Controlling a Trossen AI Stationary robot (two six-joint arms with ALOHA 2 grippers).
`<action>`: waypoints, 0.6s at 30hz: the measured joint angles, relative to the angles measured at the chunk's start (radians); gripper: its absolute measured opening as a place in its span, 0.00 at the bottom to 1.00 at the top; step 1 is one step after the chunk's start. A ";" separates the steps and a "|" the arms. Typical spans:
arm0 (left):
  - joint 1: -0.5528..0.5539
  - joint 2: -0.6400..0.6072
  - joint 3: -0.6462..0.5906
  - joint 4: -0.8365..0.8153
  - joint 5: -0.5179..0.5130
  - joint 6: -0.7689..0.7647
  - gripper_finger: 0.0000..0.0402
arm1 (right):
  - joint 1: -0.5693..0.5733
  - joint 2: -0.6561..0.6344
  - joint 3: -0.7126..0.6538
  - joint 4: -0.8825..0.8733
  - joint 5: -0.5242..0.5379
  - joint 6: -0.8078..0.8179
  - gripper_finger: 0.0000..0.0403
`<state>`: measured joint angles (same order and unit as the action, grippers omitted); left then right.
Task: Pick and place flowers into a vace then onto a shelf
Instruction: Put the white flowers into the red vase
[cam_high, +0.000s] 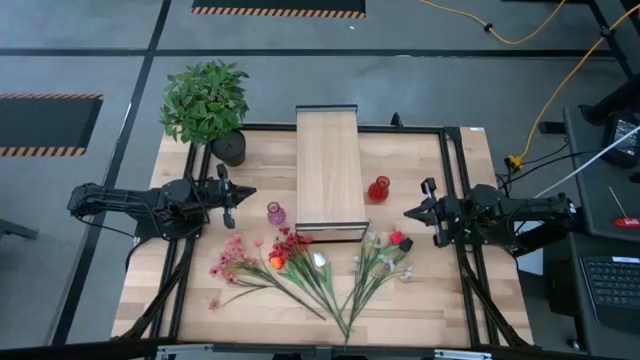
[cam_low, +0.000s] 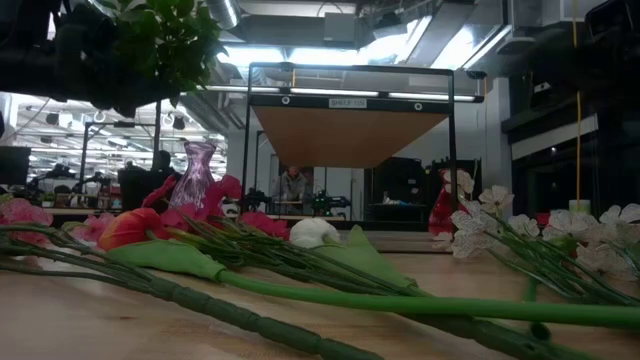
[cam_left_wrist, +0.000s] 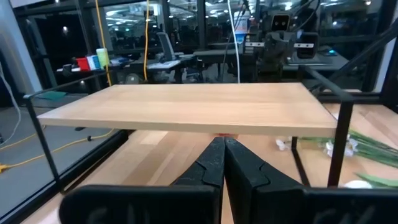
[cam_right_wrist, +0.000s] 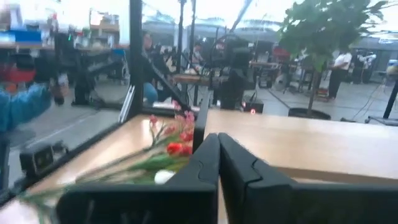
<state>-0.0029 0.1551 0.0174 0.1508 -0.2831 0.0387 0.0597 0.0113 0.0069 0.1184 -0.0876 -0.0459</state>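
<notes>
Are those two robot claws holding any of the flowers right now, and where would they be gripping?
Nothing is held. The left gripper and right gripper are both shut on nothing, apart from the flowers lying on the table.

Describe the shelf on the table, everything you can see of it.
The shelf is a long rectangular light-wood board with a dark edge, raised level above the tabletop on thin black legs. It stands mid-table, nothing on top. A purple vase stands beside one near corner, a red vase beside its other long side. Neither claw touches it.
</notes>
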 joint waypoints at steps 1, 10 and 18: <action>0.000 0.001 0.000 0.007 0.005 0.000 0.01 | 0.000 0.000 0.000 0.000 0.004 0.022 0.02; 0.000 0.083 0.000 0.116 0.014 -0.029 0.01 | 0.000 0.000 0.000 0.046 0.079 0.018 0.01; 0.000 0.242 0.000 0.279 0.015 -0.027 0.01 | 0.000 0.001 0.000 0.058 0.079 0.017 0.02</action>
<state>-0.0029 0.3967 0.0174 0.4294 -0.2680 0.0115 0.0597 0.0122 0.0069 0.1762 -0.0086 -0.0292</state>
